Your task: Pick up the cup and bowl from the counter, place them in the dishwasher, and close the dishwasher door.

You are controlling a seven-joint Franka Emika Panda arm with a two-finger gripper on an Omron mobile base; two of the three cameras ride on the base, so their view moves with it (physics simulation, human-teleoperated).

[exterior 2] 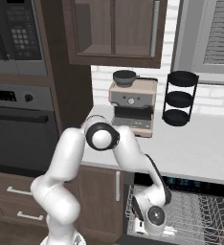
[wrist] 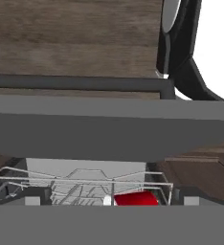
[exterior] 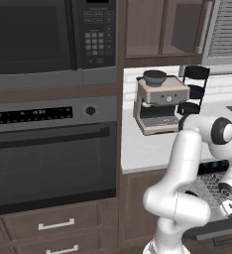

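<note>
One cup in dishwasher rack, just ahead of open claw.

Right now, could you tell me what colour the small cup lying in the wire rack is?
Bright red cup; clearest in the hand view.

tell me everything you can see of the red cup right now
In the hand view the small bright red cup shows as a low, smooth, glossy red shape with a pale bit at its left end, likely its rim, so it seems to lie on its side. It sits inside the grey wire rack of the dishwasher, toward the right, behind the rack's front wires. Its lower part is cut off, so what it touches cannot be told.
</note>
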